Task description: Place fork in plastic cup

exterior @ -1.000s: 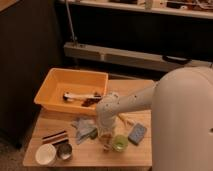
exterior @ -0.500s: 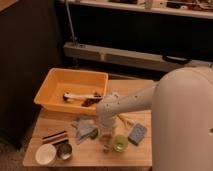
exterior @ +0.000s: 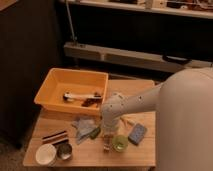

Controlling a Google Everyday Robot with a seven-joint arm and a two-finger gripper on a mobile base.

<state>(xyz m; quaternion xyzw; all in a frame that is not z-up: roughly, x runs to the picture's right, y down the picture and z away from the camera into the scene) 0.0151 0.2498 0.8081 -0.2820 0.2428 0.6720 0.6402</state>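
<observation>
My gripper [exterior: 107, 139] hangs down from the white arm over the front middle of the wooden table [exterior: 135, 155]. It is just left of the plastic cup [exterior: 120, 144], a small translucent light-green tumbler that stands upright. A slim pale piece [exterior: 106, 146] shows right under the gripper; it may be the fork, but I cannot tell. The green vegetable [exterior: 94, 133] lies just left of the gripper.
An orange bin [exterior: 50, 90] at the back left holds a white-and-black tool [exterior: 77, 95]. A blue sponge [exterior: 136, 133] lies right of the cup. A grey cloth [exterior: 82, 124], a dark striped bar [exterior: 54, 137], a white cup [exterior: 46, 155] and a dark tin [exterior: 64, 152] lie front left.
</observation>
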